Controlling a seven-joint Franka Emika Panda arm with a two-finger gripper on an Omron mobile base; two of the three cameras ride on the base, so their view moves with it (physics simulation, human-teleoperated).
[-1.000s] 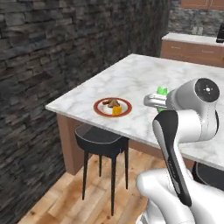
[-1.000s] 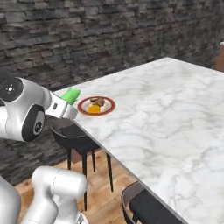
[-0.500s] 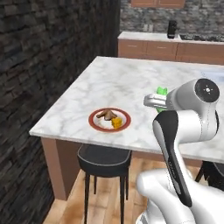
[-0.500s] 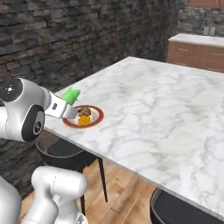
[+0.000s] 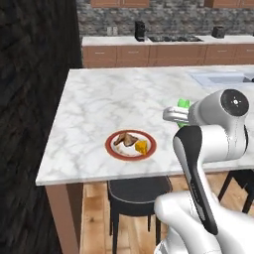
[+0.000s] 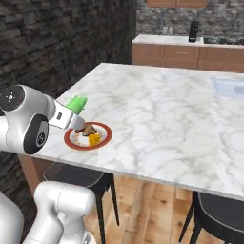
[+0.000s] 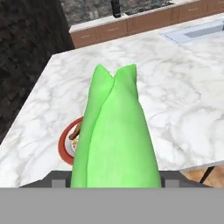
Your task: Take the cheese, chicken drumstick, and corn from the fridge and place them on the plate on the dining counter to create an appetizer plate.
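Note:
My gripper [image 5: 177, 115] [image 6: 72, 121] is shut on the bright green corn [image 5: 184, 103] [image 6: 76, 103] [image 7: 115, 131], held above the near edge of the dining counter [image 5: 104, 101] [image 6: 162, 109]. The corn hides the fingertips in the hand view. The red-rimmed plate [image 5: 110, 148] [image 6: 107, 135] [image 7: 62, 148] lies on the marble near that edge, left of and below the corn in the left base view. On it rest the brown chicken drumstick [image 5: 127, 139] [image 6: 88, 128] and the yellow-orange cheese [image 5: 142, 147] [image 6: 94, 139]. The fridge is out of view.
Dark stools [image 5: 138, 191] [image 6: 80, 174] [image 6: 219, 213] stand under the counter's near edge. A sink [image 5: 218, 77] [image 6: 229, 86] is set into the far right of the marble. Brown wall cabinets [image 5: 163, 52] run along the back, and a dark stone wall [image 5: 30, 99] stands at the left.
The base has driven and turned, so the whole scene has shifted and the plate now lies closer, in front of the arm. The corn stays in the gripper.

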